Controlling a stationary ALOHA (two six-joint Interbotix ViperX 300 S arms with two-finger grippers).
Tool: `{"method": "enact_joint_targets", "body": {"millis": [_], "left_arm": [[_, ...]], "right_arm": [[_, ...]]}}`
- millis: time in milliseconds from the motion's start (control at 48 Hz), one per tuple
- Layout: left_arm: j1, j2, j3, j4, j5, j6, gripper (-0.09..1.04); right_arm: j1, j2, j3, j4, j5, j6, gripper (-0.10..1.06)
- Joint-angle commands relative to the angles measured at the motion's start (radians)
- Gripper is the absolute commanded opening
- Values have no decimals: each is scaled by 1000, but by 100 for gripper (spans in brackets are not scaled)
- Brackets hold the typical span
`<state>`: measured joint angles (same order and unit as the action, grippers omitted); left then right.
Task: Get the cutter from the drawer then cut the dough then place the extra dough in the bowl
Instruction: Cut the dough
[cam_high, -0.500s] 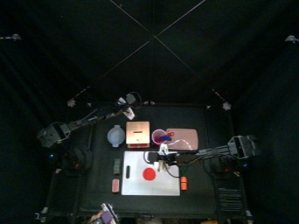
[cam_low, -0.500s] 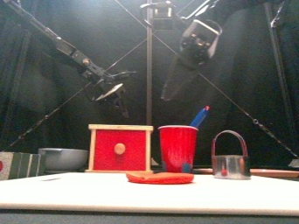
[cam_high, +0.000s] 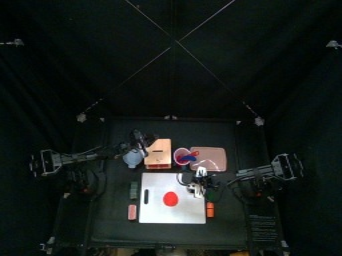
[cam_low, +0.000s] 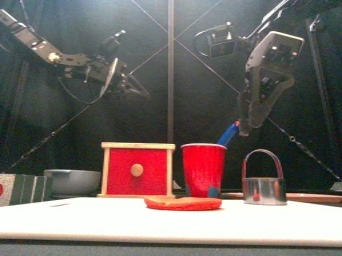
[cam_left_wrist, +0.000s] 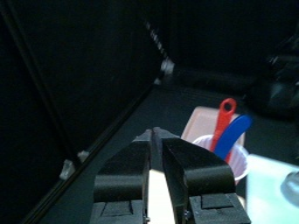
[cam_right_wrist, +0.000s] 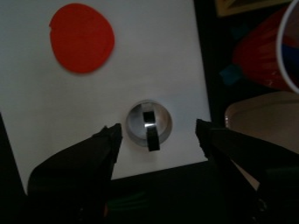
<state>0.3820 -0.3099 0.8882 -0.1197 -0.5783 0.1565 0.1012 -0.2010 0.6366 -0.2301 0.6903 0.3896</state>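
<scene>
plainly, flat red dough disc (cam_high: 170, 198) on white board (cam_high: 154, 213), shiny cutter (cam_right_wrist: 149, 123) nearby, left jaws pressed together, right jaws spread

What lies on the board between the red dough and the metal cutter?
Nothing: in the right wrist view, only bare white cutting board separates the red dough from the metal cutter.

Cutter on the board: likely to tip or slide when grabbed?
Cutter looks like thin shiny metal: probably light, slick for jaws. It stands upright on the white board under a tall wire handle, so a sideways nudge may tip or slide it.
</scene>
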Motion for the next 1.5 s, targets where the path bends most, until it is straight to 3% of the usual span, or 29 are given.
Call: {"method": "enact_joint_targets", "body": {"millis": [21,354,625,792,1146,1500], "left_arm": [[-94,-63,75,-23,-172,5,57],[-285,-107,175,-14,-206,5,57],[-347,-107,212,-58,-204,0,57],[-354,-107,235,-110,-204,0,57],[-385,-106,259,-155,-202,-2,57],[-443,-91,279,-161,-202,-3,57]], "right_arm": [[0,12,-3,25,-6,-28,99],[-2,75,6,-29,-21,-40,96],[0,83,21,-26,-32,-40,68],[5,84,21,-5,-32,-40,58],[52,87,-86,-12,-29,-34,57],[72,236,-291,-8,-29,-28,57]]}}
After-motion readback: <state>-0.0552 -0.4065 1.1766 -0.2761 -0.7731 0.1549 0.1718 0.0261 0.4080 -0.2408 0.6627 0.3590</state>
